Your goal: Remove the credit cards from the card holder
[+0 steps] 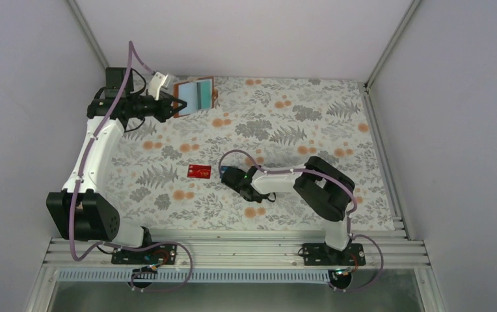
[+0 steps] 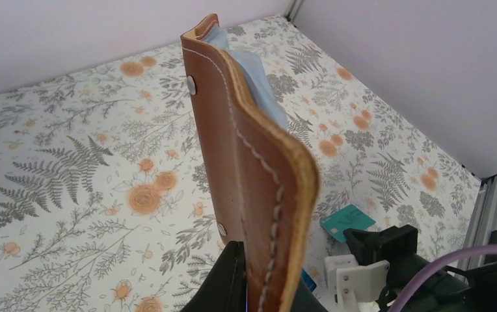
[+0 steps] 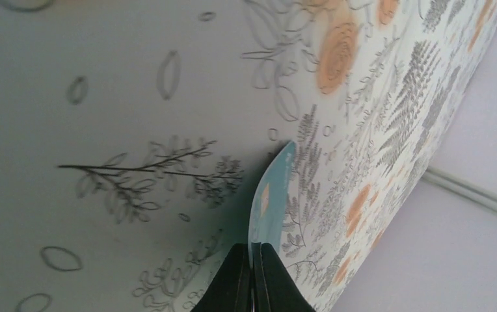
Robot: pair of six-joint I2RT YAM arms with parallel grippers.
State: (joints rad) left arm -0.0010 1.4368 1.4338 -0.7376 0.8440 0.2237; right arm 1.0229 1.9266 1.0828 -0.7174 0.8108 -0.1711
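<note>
1. The left gripper is in the upper left of the top view. Its jaws are pinching one edge of the card holder.
2. The card holder is held up above the flowery cloth. It is open in the top view, and you can see its brown rim and pale blue-grey inside.
3. In the left wrist view the holder stands tall in the middle of the frame. It is brown leather with pale stitches, and a bit of pale blue pocket peeks out at the top.
4. The right gripper is at the bottom middle of the right wrist view. Its jaws are pressed tight on a thin teal card, which sticks up from between the fingers (only its edge and a slim bit of its face show).
5. In the top view this gripper is near the middle of the frame, low over the cloth.
6. A red card with gold letters lies flat on the cloth. It is out of the holder and just left of the right gripper.
7. The card holder and the red card are well apart.
</note>
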